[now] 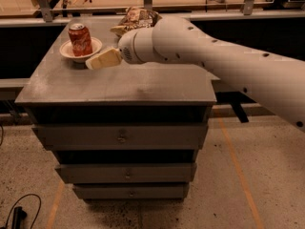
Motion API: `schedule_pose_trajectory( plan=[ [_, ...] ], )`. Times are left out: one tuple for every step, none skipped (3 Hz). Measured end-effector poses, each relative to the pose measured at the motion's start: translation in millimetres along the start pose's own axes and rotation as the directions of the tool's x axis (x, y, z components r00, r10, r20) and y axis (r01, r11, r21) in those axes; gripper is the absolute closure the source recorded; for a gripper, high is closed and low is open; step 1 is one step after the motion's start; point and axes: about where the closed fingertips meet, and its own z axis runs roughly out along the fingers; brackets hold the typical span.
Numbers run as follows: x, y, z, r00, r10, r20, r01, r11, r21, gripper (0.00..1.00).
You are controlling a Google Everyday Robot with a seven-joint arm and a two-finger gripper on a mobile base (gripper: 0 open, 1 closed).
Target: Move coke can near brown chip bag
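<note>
Our tool [93, 63] hangs low over the back left part of the bench [119, 86], its cream tip pointing left and slightly down toward the pale bowl [97, 45]. From this side we see it as one wedge, so we cannot tell how far open it is; it has hold of nothing that we can see. Its tip lies just beside the near right rim of the bowl, and we cannot tell whether the two touch. The coke can [80, 39] stands upright inside that bowl, near the bench's back left corner, apart from the tool. The brown chip bag [138, 18] lies crumpled at the back edge of the bench, to the right of the can, and its lower part is hidden behind the round white wrist. Our white arm [214, 56] reaches in from the right, crossing above the bench's right edge. Below the top, the bench front shows three grey drawers [121, 136]. A dark cable [19, 213] lies on the speckled floor at lower left.
</note>
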Motion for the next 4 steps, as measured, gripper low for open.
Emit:
schedule_pose_trajectory(
  plan=[
    [-9, 3, 11, 1.0, 0.01, 0.018, -0.01, 0.9999, 0.007, 0.0],
    [-17, 5, 28, 0.998, 0.003, 0.068, -0.002, 1.0, -0.006, 0.0],
    [-33, 3, 61, 0.987, 0.01, 0.159, -0.007, 0.9998, -0.021, 0.0],
    [-44, -1, 103, 0.978, 0.01, 0.209, -0.002, 0.9993, -0.037, 0.0]
  ],
)
